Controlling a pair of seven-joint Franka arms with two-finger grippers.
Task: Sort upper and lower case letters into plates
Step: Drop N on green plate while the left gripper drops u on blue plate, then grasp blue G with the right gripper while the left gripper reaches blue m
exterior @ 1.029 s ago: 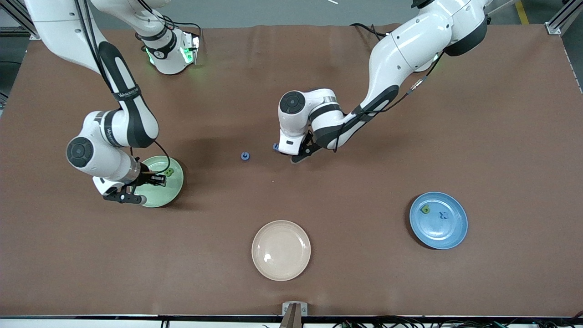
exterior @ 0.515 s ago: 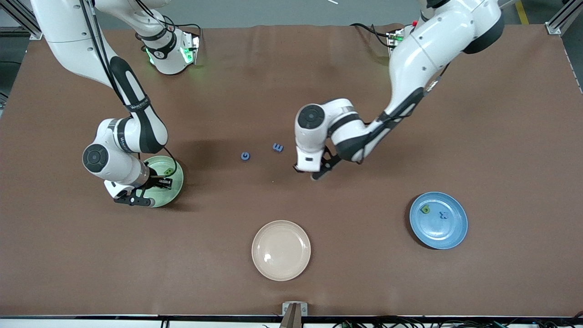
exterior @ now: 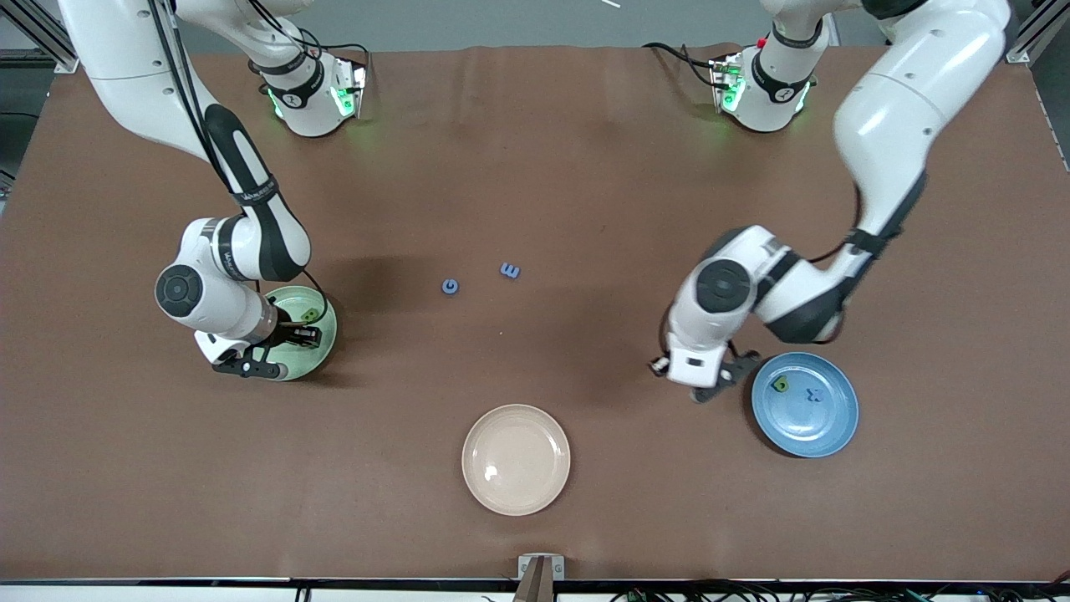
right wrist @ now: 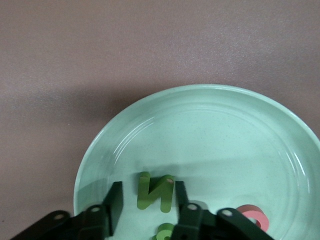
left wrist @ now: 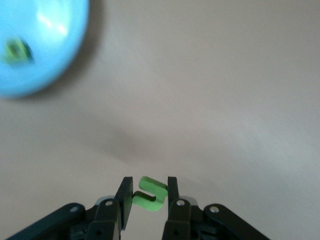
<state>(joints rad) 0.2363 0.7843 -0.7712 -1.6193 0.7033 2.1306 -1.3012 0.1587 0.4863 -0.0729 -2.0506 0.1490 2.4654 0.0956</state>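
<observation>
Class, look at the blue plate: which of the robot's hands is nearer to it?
Left. The left hand hovers just beside the blue plate, gripping a green letter; the right hand is over the mint green plate.

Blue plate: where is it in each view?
Front view: blue plate toward the left arm's end, beside the left gripper.
Left wrist view: partly in frame, cut off.
Right wrist view: not in it.
Shared landmark: green letter lying in it.
</observation>
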